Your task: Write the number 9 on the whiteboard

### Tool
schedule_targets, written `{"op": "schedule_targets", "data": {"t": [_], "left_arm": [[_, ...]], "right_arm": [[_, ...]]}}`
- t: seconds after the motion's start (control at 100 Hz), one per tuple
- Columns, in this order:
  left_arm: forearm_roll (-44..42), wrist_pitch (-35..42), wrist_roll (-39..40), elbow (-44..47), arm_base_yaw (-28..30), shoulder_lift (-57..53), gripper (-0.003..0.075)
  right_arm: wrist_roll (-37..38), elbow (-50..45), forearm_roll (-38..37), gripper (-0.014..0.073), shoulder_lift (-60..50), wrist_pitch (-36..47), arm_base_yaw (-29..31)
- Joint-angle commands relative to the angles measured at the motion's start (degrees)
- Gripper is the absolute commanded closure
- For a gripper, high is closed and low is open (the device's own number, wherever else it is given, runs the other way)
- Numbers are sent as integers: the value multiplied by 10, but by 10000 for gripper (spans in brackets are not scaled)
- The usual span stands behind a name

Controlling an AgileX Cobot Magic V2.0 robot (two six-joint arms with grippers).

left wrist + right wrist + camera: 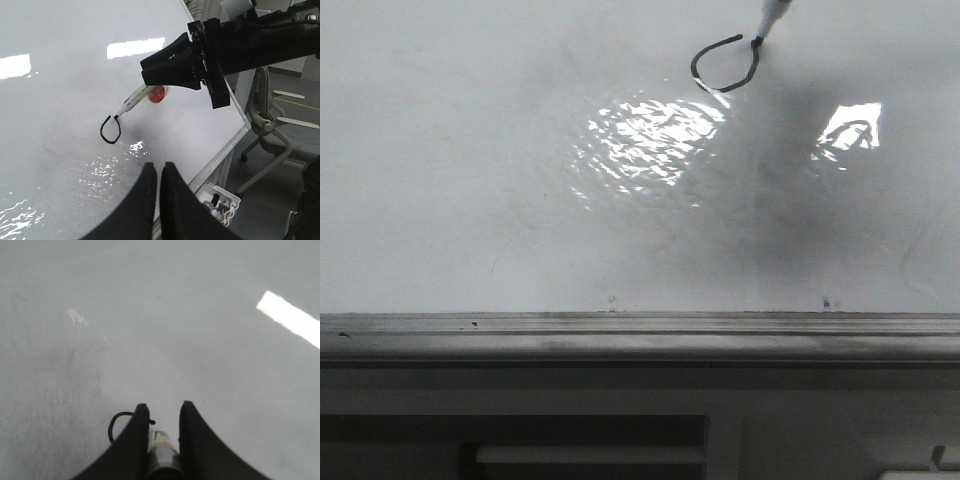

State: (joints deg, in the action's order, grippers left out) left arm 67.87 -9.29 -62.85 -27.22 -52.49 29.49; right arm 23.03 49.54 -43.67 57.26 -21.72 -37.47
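We see the right gripper (150, 67) clamped around a white marker (135, 98), whose black tip touches the whiteboard (470, 150) just beyond the fingertips. At that tip sits the number 9 (725, 65), so far only 1 thin black teardrop loop, almost closed, with no tail drawn. The line is dark and slightly uneven against the glossy white surface, beside bright glare patches and faint grey smudges. The left gripper (158, 172) hovers well apart from the loop, its 2 fingers pressed nearly together and holding nothing.
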Motion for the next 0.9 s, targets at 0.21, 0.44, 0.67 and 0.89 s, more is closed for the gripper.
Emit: {"op": "schedule_targets", "data": {"t": [0.21,0.44,0.67,0.89], "left_arm": [[10,21,6,-15,-2,2,741],[10,21,6,-15,-2,2,741],[9,23,6,-15,-2,2,741],[9,24,6,-15,-2,3,741]], "right_arm": [[-10,-55,78,635,-5,-46,-42],[-5,-104,102,635,-5,-46,-68],[-5,-104,102,635,-9,-28,-68],[-5,-54,132,636,-72,-10,-135]]}}
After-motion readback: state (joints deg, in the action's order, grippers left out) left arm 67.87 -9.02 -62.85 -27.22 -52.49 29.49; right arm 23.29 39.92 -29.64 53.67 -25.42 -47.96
